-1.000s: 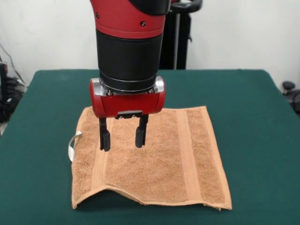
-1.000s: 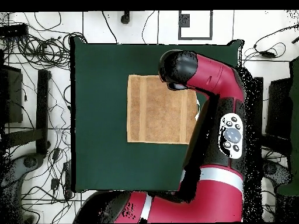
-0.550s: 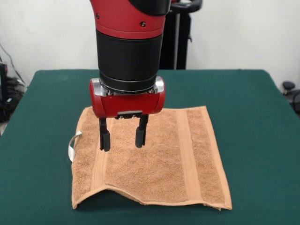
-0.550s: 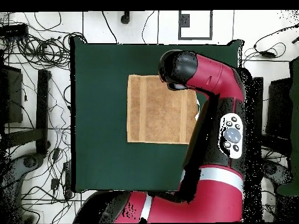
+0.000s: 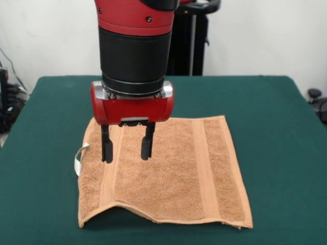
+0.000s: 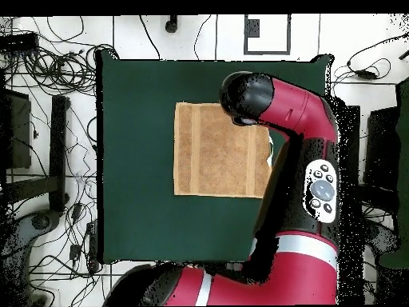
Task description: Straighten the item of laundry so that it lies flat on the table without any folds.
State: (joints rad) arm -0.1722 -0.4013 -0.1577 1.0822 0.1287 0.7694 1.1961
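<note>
Front view: hand (image 5: 126, 151) parted wide, empty, above the towel (image 5: 168, 176), which lies mid-desk (image 5: 286, 153); its near edge humps up.
Overhead view: towel (image 6: 216, 152) looks square, arm (image 6: 295, 136) covering one side.
Risk: a careless pinch could add wrinkles.

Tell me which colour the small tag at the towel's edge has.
White; the tag on the towel shows best in the front view.

I count one light orange-tan terry towel (image 5: 168, 171), roughly square, with two flat woven bands and one small white tag (image 5: 78, 157). It lies on one large dark green felt-topped desk (image 5: 276, 127). Above it is my one red and black hand (image 5: 126, 148), with two black fingers (image 5: 106, 149).
</note>
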